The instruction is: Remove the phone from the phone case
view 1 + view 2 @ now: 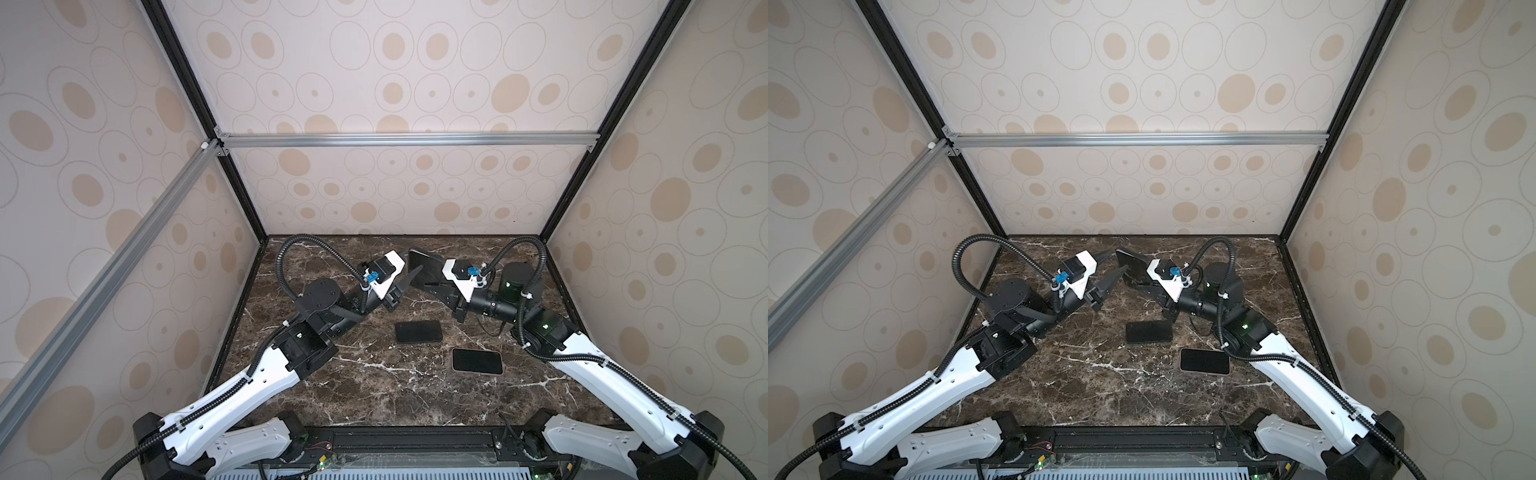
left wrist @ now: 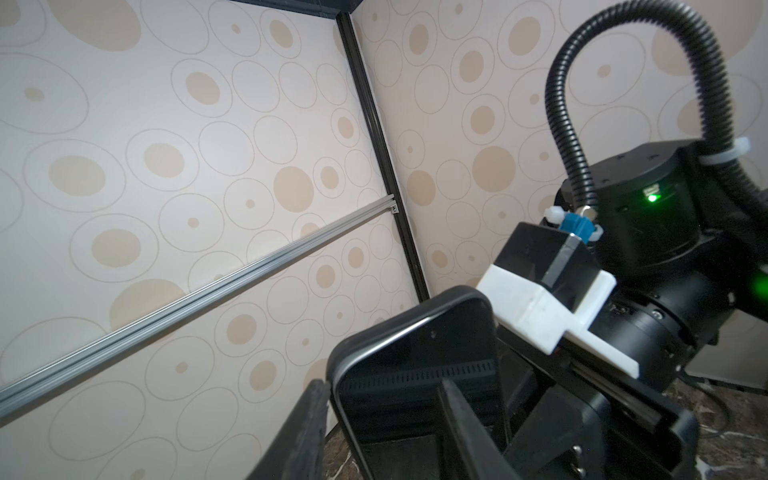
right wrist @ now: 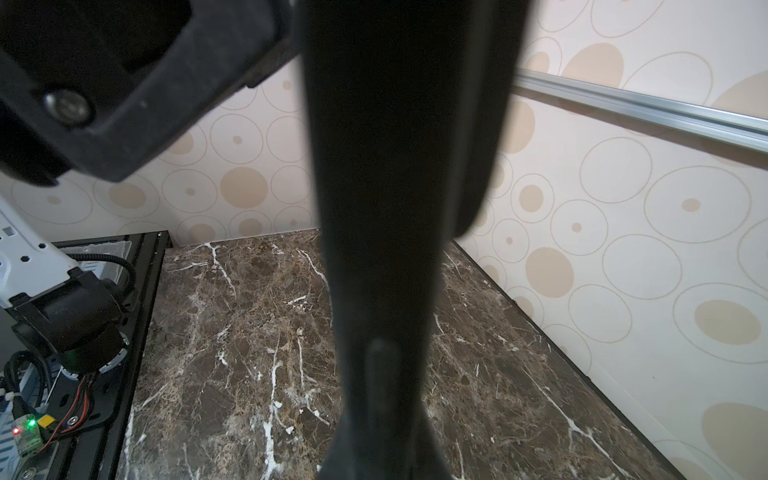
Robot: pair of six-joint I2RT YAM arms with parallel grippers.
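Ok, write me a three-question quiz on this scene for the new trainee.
1. True or false: the right gripper holds the cased phone raised off the table.
2. How many phones lie flat on the table? A) one B) two C) four
3. Fill in: the ___ gripper has its jaws apart at the cased phone's edge.
Key: 1 true. 2 B: a black phone and a pink-rimmed phone. 3 left: the left gripper straddles that edge.
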